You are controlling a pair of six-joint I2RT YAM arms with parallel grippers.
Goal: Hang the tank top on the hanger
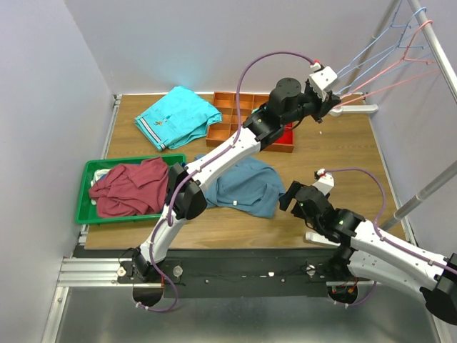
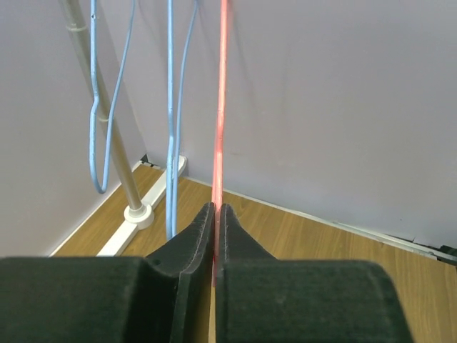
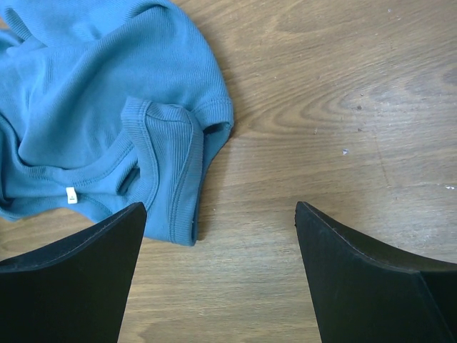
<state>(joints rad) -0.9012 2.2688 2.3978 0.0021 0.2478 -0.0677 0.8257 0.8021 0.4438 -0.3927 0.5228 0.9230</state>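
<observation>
Left gripper is shut tight on the thin pink wire hanger, judged light and springy. Right gripper stands wide open and empty over the wooden table, just beside the dusty steel-blue sleeveless tank top. The top lies crumpled on the table and looks soft, limp and light; its ribbed strap edge nearest the right gripper is judged the best hold.
</observation>
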